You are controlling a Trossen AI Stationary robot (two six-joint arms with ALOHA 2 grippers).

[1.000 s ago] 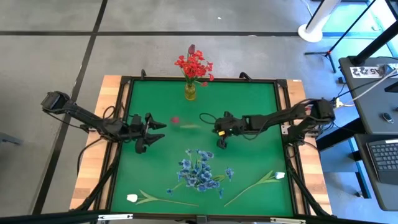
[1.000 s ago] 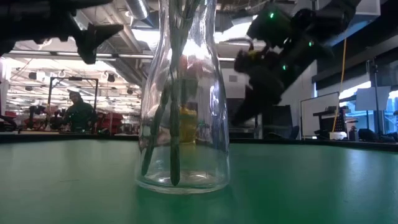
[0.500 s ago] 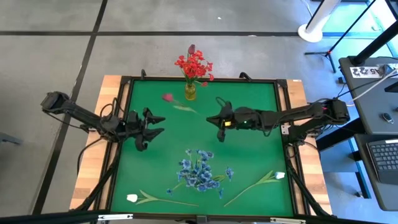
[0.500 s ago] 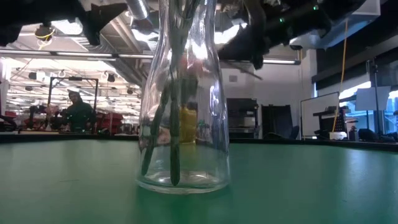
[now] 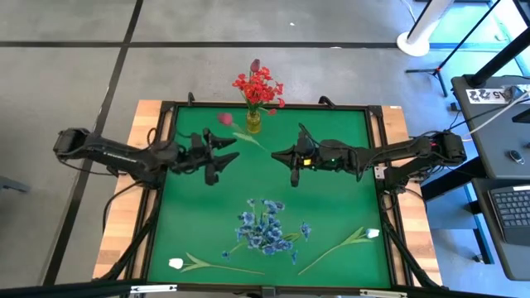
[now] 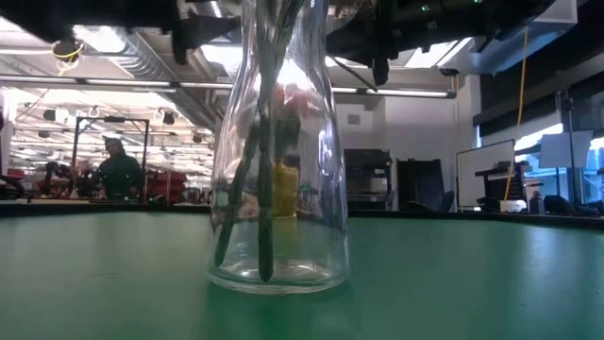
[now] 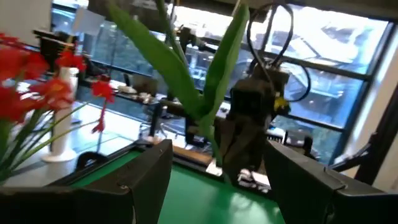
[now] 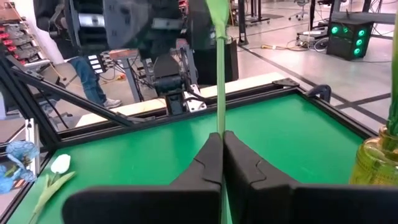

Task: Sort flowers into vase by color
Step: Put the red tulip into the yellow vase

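A green table (image 5: 348, 190) with a black frame stood on grey floor. A laptop (image 5: 515, 209) sat on a desk. A person (image 6: 118, 172) sat far behind.

A green-topped table (image 5: 331, 207) with a black rim carries the things. A small yellow vase (image 5: 253, 122) holding red sprays stands at its far edge, centered. Well toward the near side from that vase stands a clear glass vase of blue sprays (image 5: 267, 228). Two white tulips lie nearer still, one (image 5: 203, 264) left of the glass vase, one (image 5: 344, 243) right.
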